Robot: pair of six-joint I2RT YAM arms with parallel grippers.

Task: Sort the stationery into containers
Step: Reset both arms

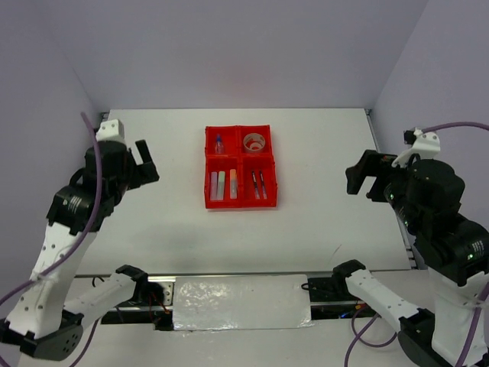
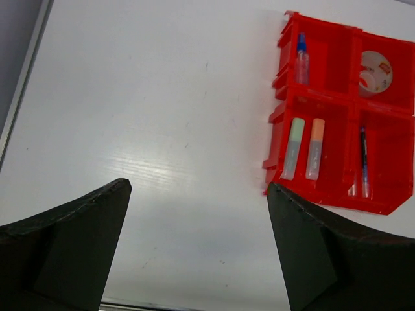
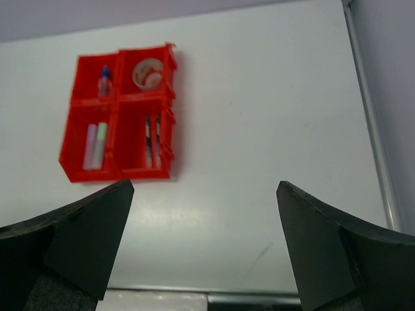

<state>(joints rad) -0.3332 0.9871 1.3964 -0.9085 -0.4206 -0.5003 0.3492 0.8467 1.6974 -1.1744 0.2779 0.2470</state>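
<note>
My left end effector (image 2: 198,188) and right end effector (image 3: 204,184) gape; only overhead shows three stubby pastel sticks (image 1: 222,184) lying near-far in the red four-compartment plastic tray (image 1: 241,205).

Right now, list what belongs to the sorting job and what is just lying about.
Job: red four-compartment tray, blue-capped bottle, tape roll, three stubby sticks, two dark pens.
Lying about: shiny sheet at the near edge, purple cables.
</note>
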